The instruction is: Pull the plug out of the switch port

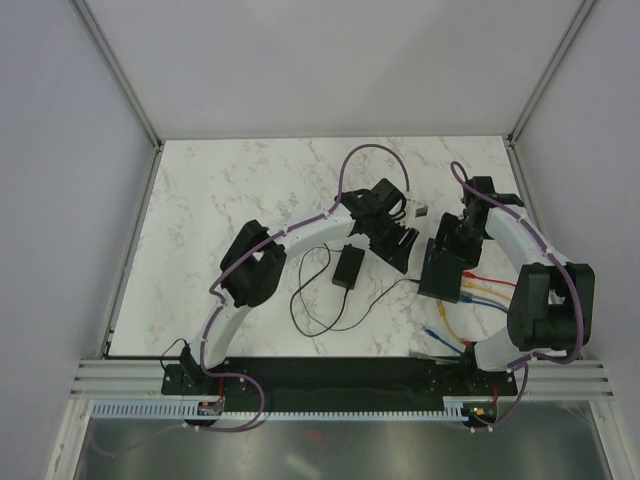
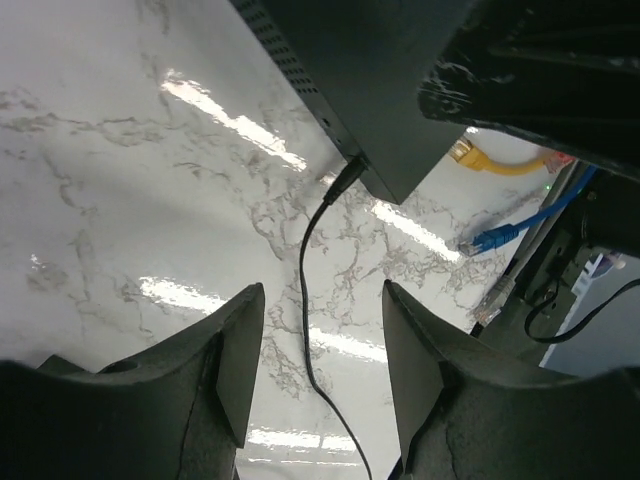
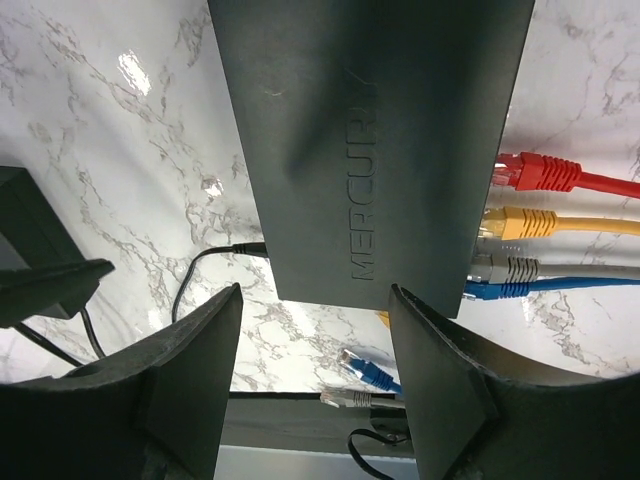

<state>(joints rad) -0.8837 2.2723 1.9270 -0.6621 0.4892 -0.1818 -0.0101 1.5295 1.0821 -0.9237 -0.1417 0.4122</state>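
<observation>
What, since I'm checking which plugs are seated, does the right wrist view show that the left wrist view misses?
Only the right wrist view: the lettering on top of the switch, and the red plug heading a row of four seated plugs. Only the left wrist view: the vent holes in the switch's side. Both: the switch, the black power cord plugged into it, and a loose blue plug and loose grey plug on the marble table.
</observation>
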